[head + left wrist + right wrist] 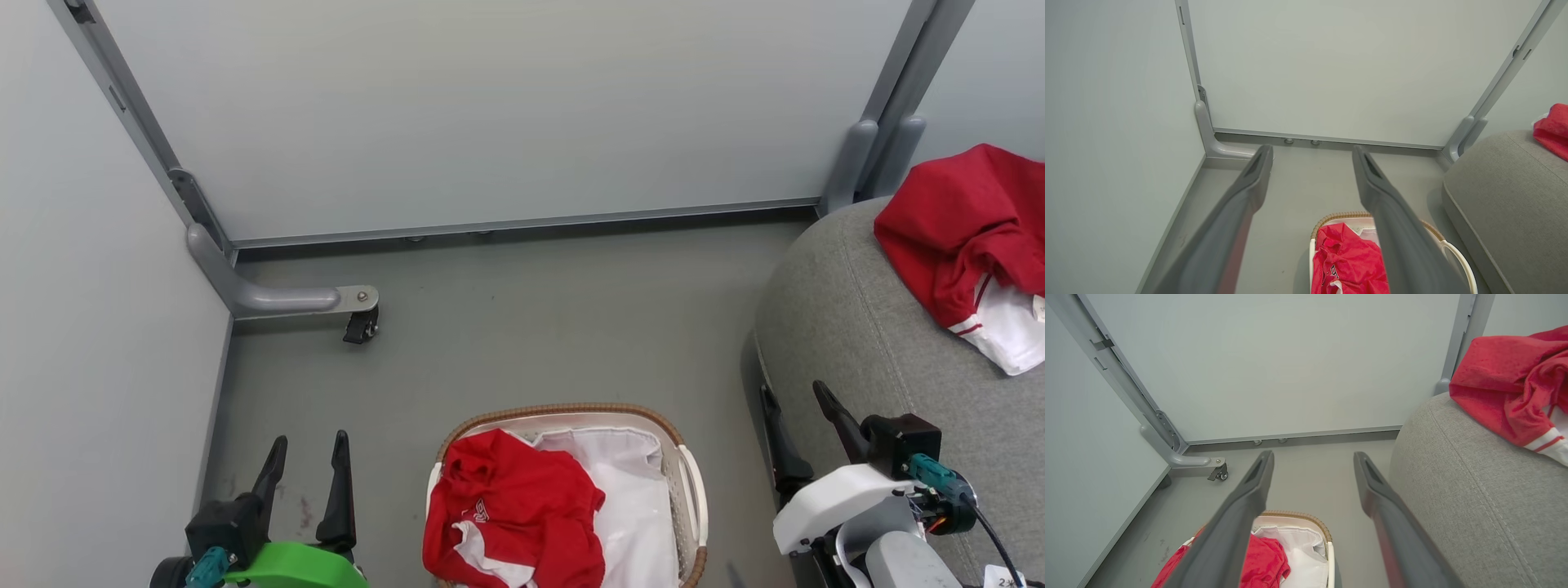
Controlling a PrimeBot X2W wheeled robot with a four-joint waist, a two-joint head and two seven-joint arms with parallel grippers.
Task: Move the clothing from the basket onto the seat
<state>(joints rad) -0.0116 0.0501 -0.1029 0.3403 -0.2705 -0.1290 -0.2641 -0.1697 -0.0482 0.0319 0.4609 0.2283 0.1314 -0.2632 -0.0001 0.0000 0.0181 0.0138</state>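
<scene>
Because a red garment (514, 506) waits in the basket (563, 408) while other clothing (955, 220) lies on the seat (841, 343), your left fingers (337, 482) and right fingers (781, 453) hang spread, empty, ready.

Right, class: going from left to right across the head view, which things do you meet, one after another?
left gripper → basket → right gripper → red garment lying on the seat
</scene>
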